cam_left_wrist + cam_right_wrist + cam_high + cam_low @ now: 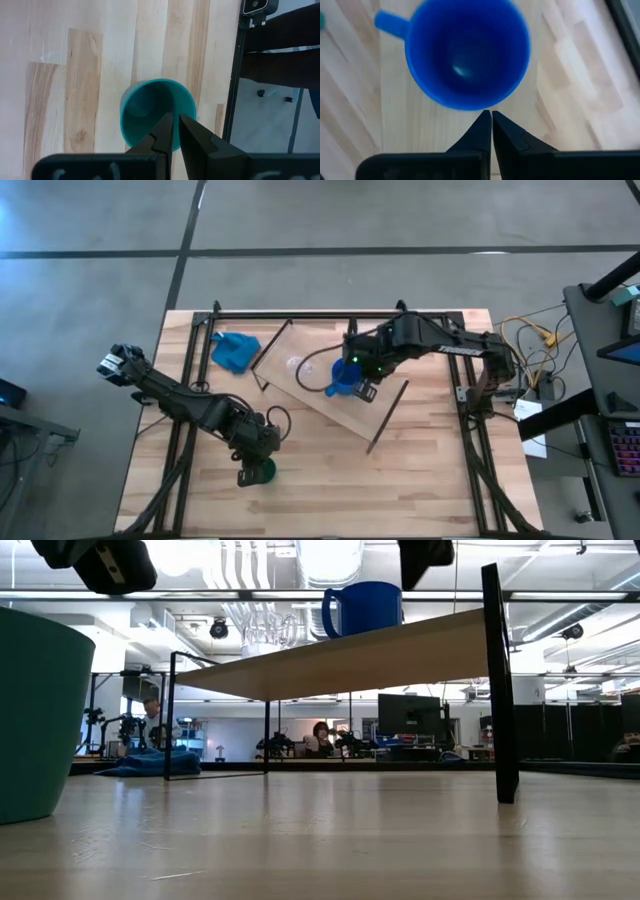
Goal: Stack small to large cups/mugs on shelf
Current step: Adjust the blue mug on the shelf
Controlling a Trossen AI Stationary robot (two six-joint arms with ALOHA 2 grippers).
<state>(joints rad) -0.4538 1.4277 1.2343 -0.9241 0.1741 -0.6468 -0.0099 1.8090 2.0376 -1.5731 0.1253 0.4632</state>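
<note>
The dark green cup stands upright on the tabletop near its near edge; it fills the left of the low view. My left gripper hovers just above its rim, fingers shut to a thin slit. The blue mug stands upright on the light-wood shelf, handle toward the table's left. My right gripper is shut and empty, just above and beside the mug. The clear glass cup stands on the shelf to the left of the mug.
A blue cloth lies on the table at the far left, beside the shelf's left rod frame. The shelf stands slantwise across the table's middle, raised on dark rod legs. Black frame rails run along the table's edges.
</note>
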